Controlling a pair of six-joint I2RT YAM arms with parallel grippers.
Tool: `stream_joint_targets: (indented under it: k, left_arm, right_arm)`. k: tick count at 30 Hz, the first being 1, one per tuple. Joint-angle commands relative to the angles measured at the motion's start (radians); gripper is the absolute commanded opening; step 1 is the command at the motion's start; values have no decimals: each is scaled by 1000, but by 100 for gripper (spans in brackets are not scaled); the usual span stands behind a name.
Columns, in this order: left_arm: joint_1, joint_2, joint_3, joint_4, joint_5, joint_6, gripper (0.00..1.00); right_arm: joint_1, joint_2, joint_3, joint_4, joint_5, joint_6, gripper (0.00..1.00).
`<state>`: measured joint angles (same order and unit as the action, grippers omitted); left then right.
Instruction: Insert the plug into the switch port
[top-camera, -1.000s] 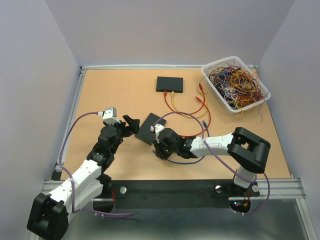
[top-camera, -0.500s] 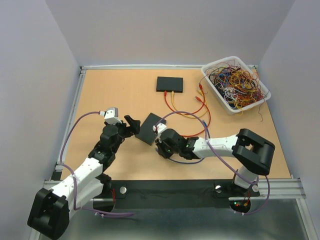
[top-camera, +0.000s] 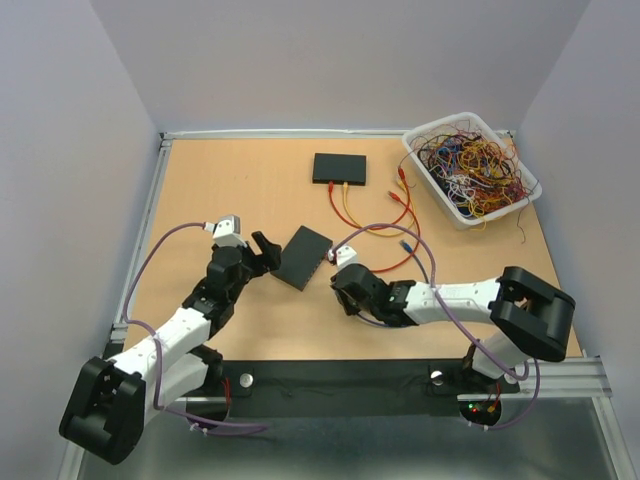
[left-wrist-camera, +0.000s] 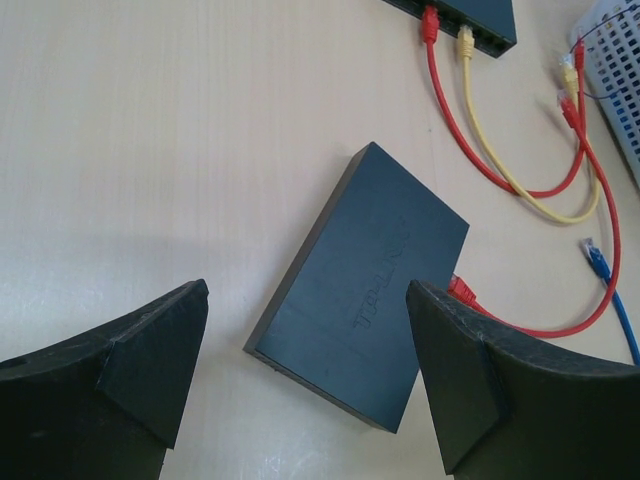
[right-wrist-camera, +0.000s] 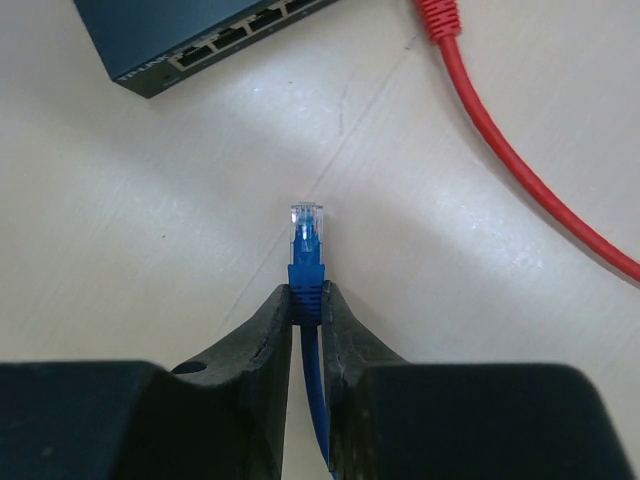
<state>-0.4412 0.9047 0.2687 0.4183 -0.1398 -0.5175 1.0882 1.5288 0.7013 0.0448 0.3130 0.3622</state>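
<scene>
On the tan tabletop (top-camera: 230, 180) between grey walls (top-camera: 330, 60), we see our right gripper (right-wrist-camera: 308, 300) pinching the blue plug (right-wrist-camera: 306, 235) with the switch (right-wrist-camera: 200, 30) just ahead of its fingertips, while our left gripper (left-wrist-camera: 305, 300) gapes wide, facing that switch.

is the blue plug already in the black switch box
No, the blue plug stops short of the black switch box, with a gap between them.

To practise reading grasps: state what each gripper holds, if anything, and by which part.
Right gripper pinches the blue cable by its boot, just behind the clear plug. Left gripper is open, holding nothing.
</scene>
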Motion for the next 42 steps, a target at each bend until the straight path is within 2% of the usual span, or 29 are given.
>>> stream_joint_targets:
  k: [1, 5, 8, 9, 16, 22, 23, 31, 35, 42]
  left_arm:
    - [7, 39, 53, 45, 2, -10, 91]
    - [9, 71, 66, 63, 14, 4, 90]
    - [7, 80, 64, 77, 6, 14, 96]
    - [9, 71, 63, 85, 5, 17, 99]
    - [7, 11, 40, 119, -87, 51, 99]
    - [9, 57, 75, 140, -106, 119, 98]
    - [9, 83, 72, 169, -93, 128, 98]
    - [12, 105, 79, 188, -70, 100, 98]
    - [12, 111, 61, 238, -37, 44, 98]
    - [12, 161, 6, 333, -41, 34, 97]
  right_arm:
    - [10, -65, -45, 36, 112, 41, 0]
    - [10, -182, -150, 136, 141, 31, 0]
    - [10, -269, -206, 174, 127, 32, 0]
    - [10, -280, -220, 187, 115, 31, 0]
    - [12, -366, -289, 254, 75, 35, 0]
    - [10, -305, -258, 260, 43, 34, 0]
    - [10, -242, -225, 260, 34, 23, 1]
    - [10, -128, -146, 250, -20, 4, 0]
    - [10, -133, -129, 247, -26, 4, 0]
    - [10, -182, -128, 228, -25, 0, 1]
